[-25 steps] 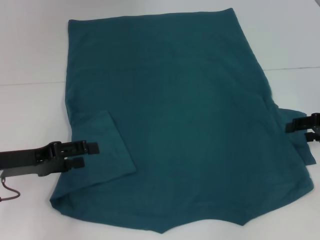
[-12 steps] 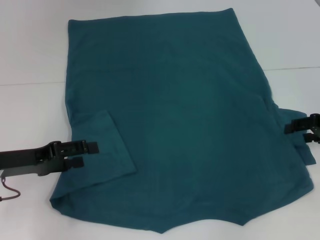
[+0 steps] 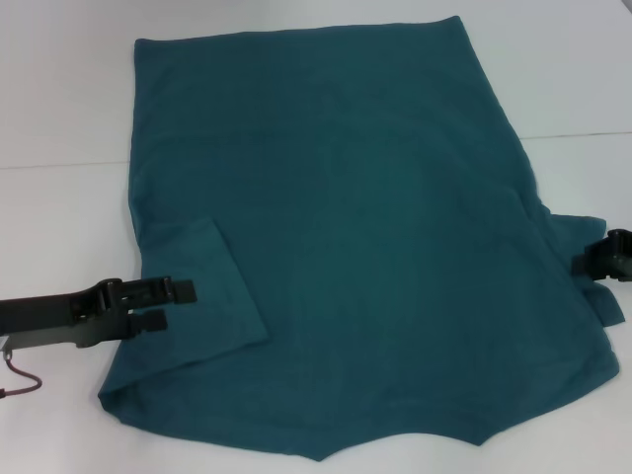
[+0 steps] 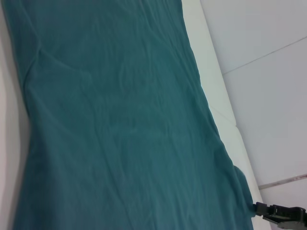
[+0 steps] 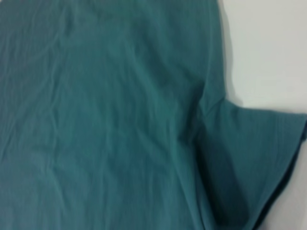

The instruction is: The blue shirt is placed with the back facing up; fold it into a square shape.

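Note:
The blue shirt (image 3: pixel 355 227) lies spread flat on the white table, hem at the far side and collar end toward me. Its left sleeve (image 3: pixel 202 286) is folded inward onto the body. Over that sleeve's outer edge my left gripper (image 3: pixel 166 305) rests open, with nothing between its fingers. The right sleeve (image 3: pixel 583 237) still sticks out sideways, and my right gripper (image 3: pixel 604 262) sits at its outer edge near the picture's right border. The right wrist view shows the shirt (image 5: pixel 105 110) and that sleeve (image 5: pixel 254 158). In the left wrist view, the shirt (image 4: pixel 120 120) fills the picture with the right gripper (image 4: pixel 280 213) beyond it.
The white table (image 3: pixel 59 217) surrounds the shirt, with a seam line running across it. A thin reddish cable (image 3: pixel 20 380) hangs under my left arm at the left edge.
My right gripper has been closing, without moving from its place. The left arm and the shirt have not moved.

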